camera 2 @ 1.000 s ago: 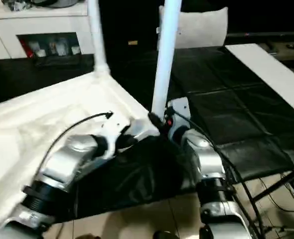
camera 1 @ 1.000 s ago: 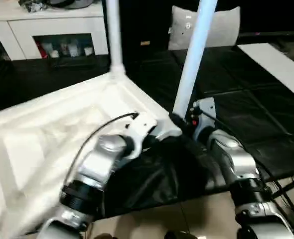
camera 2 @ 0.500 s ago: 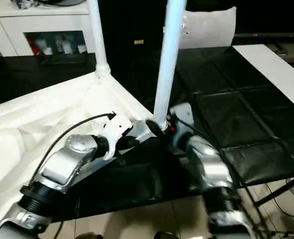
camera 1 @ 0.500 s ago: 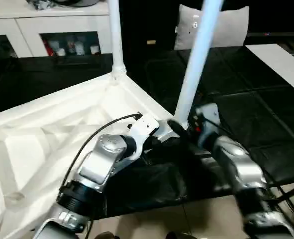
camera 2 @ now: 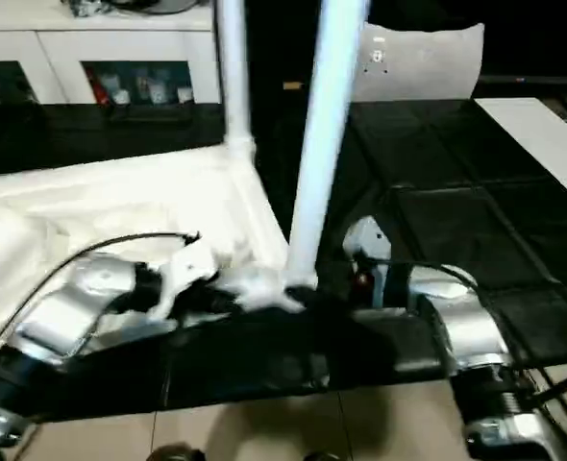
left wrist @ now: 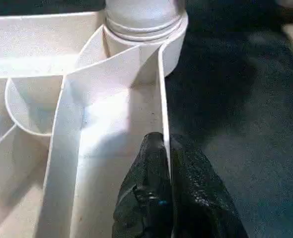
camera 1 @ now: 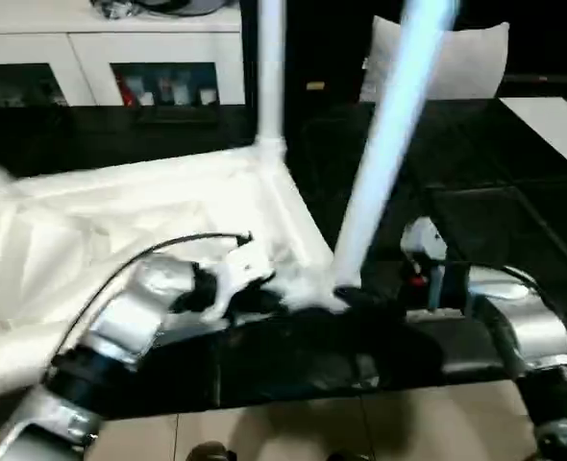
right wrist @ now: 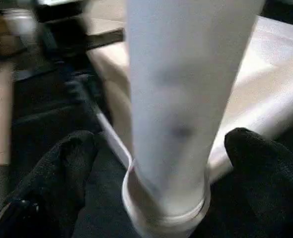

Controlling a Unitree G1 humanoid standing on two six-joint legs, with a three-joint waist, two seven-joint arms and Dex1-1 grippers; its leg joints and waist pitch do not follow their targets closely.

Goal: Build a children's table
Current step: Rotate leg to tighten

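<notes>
- Two black fingers of the right gripper now stand wide apart on either side of the near long white tapered tube leg, not touching it; a second ago they sat close against its base. The leg stands in its round corner socket without a grip, so I judge that this leg is seated.
- Left gripper: its fingers are pinched shut on a thin upright rib of the white plastic rectangular table top, just beside that socket, swinging the table top round by it.
- Both silver forearms have swung outward; the right one lies almost crosswise, its gripper pointing inward at the leg's base.
- Table top lies ribbed side up on the black padded worktop.
- Farther off, a second white tube leg stands upright in the far corner; behind it leans a grey-white cushion.
</notes>
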